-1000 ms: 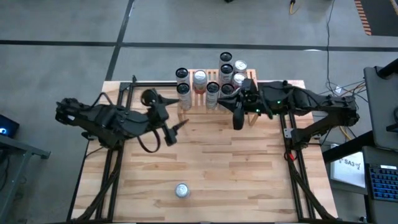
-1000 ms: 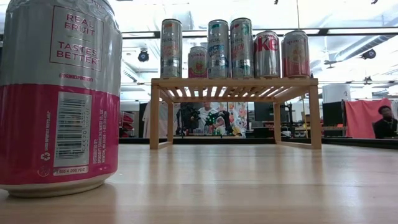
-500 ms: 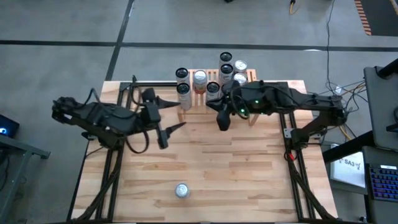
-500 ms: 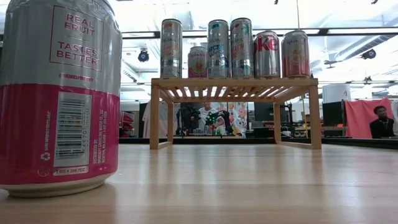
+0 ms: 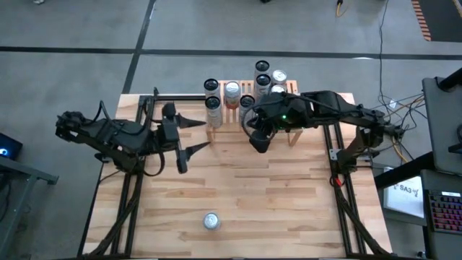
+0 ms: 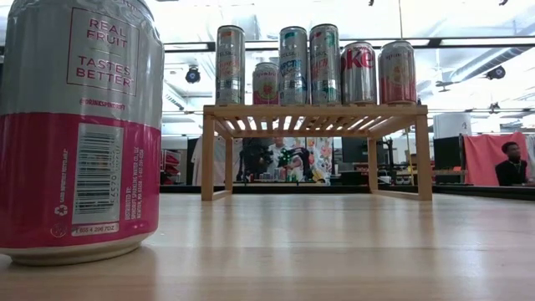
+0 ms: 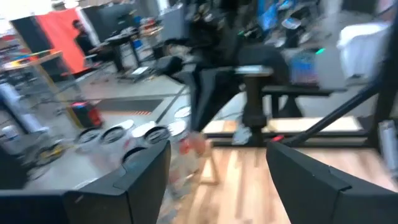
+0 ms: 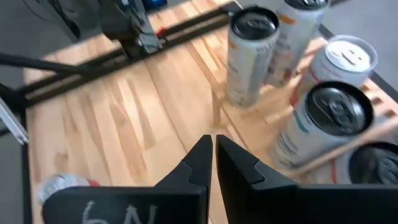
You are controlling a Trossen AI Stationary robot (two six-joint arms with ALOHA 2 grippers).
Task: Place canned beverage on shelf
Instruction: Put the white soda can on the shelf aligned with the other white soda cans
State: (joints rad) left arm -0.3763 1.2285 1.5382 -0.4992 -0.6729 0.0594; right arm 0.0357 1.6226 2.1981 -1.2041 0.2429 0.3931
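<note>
Can (image 6: 79,130) stands upright, long axis vertical, alone at the near edge of the table (image 5: 289,209), well apart from the shelf (image 6: 316,111). Silver top, pink lower band, barcode; label reads "REAL FRUIT TASTES BETTER". From above only its lid shows. Shelf at the far edge, long side across the table, carries upright cans (image 6: 316,67); one shows red letters "KE". Left gripper (image 5: 189,137) empty, jaws apart, left of the shelf. Right gripper (image 8: 213,163) closed on nothing, just in front of the shelf.
</note>
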